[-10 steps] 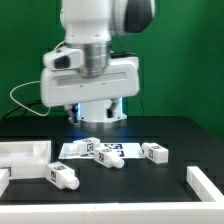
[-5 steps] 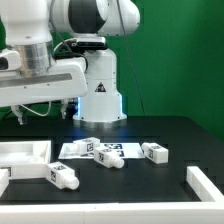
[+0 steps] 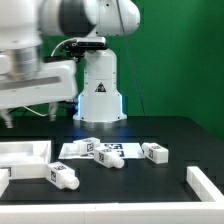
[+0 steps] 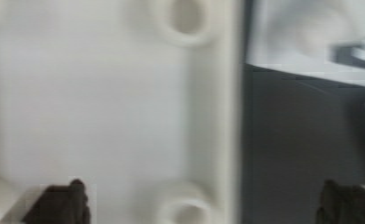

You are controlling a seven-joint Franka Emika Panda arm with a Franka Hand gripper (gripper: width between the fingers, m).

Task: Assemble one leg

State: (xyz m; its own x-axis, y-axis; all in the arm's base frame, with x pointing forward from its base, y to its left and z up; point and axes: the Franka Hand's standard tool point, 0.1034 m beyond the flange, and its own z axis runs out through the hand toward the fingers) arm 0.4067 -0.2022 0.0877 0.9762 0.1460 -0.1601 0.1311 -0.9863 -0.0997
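Note:
Several legs, short white pegs with tag markers, lie loose on the black table: one at the front left [image 3: 63, 175], one in the middle [image 3: 110, 160], one to the right [image 3: 155, 152], and one further back [image 3: 88, 145]. The arm's hand [image 3: 35, 85] hangs high over the exterior view's left side, above the large white panel [image 3: 25, 153]; its fingers do not show clearly there. In the wrist view my gripper [image 4: 202, 205] is open and empty, with both dark fingertips [image 4: 58, 202] wide apart, the left one above the blurred white panel [image 4: 108, 110], the right one above the black table.
The marker board [image 3: 118, 149] lies flat in the middle of the table under the legs. A white rimmed part [image 3: 206, 184] sits at the front right. The robot base [image 3: 98, 95] stands behind. A cable [image 3: 25, 108] runs at the back left.
The arm has swung from over the middle of the table to the exterior view's left, over the white panel. The legs have not moved.

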